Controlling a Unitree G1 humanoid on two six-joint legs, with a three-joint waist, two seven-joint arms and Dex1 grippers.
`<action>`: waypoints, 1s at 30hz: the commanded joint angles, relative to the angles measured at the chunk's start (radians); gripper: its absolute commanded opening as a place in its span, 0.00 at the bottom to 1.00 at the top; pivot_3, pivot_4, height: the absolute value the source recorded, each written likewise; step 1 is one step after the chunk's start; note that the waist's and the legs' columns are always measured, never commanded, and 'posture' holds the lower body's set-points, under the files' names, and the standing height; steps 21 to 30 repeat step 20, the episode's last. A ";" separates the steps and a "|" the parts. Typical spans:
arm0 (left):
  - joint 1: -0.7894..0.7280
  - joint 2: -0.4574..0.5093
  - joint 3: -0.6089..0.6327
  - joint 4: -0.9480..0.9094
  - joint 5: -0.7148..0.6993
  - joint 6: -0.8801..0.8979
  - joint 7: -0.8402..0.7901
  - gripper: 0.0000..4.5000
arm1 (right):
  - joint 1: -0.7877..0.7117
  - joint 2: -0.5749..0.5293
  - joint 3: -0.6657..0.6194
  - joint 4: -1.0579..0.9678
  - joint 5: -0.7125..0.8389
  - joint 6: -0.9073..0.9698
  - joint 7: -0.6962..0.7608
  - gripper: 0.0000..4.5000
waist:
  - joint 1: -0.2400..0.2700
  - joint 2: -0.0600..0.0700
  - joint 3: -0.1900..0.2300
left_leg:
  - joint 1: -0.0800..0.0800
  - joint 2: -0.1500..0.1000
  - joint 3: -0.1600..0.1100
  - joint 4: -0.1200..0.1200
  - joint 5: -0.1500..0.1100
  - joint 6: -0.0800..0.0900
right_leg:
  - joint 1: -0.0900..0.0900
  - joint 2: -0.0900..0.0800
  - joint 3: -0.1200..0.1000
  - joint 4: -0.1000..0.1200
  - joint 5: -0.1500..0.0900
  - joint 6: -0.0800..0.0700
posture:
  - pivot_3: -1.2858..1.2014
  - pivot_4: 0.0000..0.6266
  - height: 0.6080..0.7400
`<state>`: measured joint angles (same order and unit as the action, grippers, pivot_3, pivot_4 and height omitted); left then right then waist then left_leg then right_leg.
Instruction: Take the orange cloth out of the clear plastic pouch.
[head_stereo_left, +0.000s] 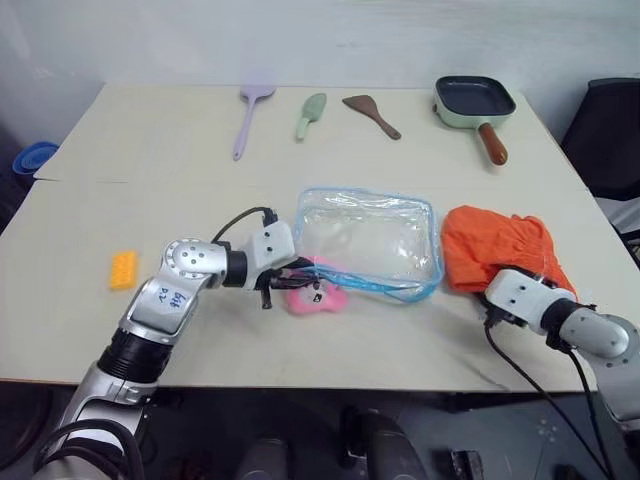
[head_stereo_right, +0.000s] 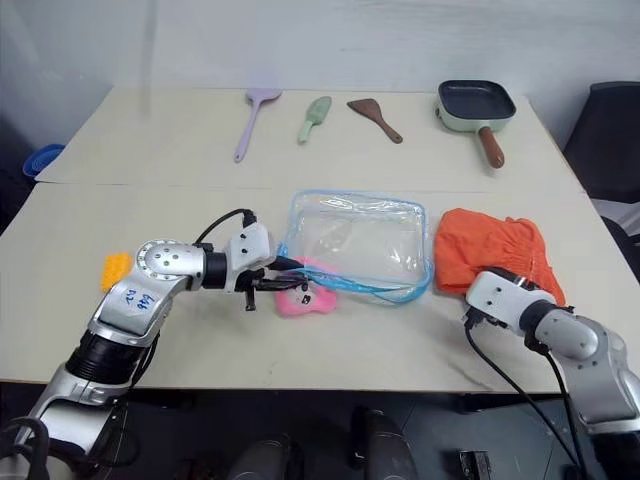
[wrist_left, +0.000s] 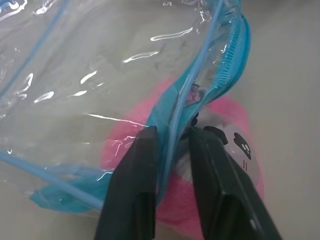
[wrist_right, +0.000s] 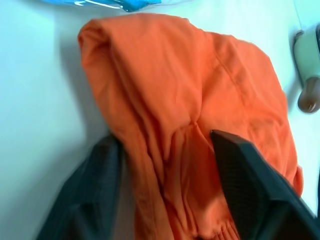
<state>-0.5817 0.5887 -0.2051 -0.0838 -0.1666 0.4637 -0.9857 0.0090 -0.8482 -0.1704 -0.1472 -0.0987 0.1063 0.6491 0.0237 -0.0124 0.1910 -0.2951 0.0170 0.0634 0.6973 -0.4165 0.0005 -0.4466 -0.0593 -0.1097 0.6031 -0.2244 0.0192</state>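
right claw (wrist_right: 165, 150): nearest the camera, at the near right of the desk; its two black fingers stand wide apart on either side of the near end of the orange cloth, not pinching it
left claw (wrist_left: 172, 145): at the near left corner of the pouch; its fingers are slightly parted with the blue edge of the pouch running between them, just touching or nearly so, so whether it grips cannot be told
orange cloth (head_stereo_left: 500, 245): out of the pouch, lying crumpled on the desk just to the right of it, its near part under the right claw
clear plastic pouch (head_stereo_left: 370, 235): lying flat in the middle of the desk, transparent with light blue edging, nothing orange inside; its near edge with the zip is lifted and wavy
pink plush charm (head_stereo_left: 318, 297): on the desk against the near left corner of the pouch, right beneath the left claw's fingers
desk (head_stereo_left: 150, 170): pale top
yellow block (head_stereo_left: 123, 269): small, at the left, well apart from the pouch
far edge: purple spatula (head_stereo_left: 252, 110), green scoop (head_stereo_left: 310, 114), brown spatula (head_stereo_left: 372, 114) and a green square pan (head_stereo_left: 474, 102) with a brown handle, in a row from left to right
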 joint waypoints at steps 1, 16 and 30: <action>-0.008 0.017 0.080 -0.033 -0.084 0.066 -0.017 0.56 | 0.025 0.005 -0.148 -0.134 0.150 0.173 0.046 0.92 | 0.000 0.000 0.000 | 0.000 0.000 0.000 0.000 0.000 0.000 | 0.000 0.000 0.000 0.000 0.000 0.000 | 0.52 0.24 1.00; 0.290 0.466 0.530 0.026 -0.370 0.070 -0.417 0.97 | 0.382 -0.034 -0.835 -0.232 0.682 0.754 0.373 1.00 | 0.002 0.005 0.003 | -0.002 0.001 -0.001 0.000 -0.005 0.009 | -0.003 0.000 -0.001 -0.002 -0.001 -0.001 | 0.52 0.24 1.00; 0.260 0.453 0.503 0.058 -0.357 0.043 -0.399 0.97 | 0.409 -0.040 -0.824 -0.234 0.694 0.739 0.382 1.00 | 0.003 0.005 0.003 | -0.003 0.001 -0.001 0.000 -0.007 0.012 | -0.003 0.000 -0.001 -0.002 -0.001 0.000 | 0.52 0.24 1.00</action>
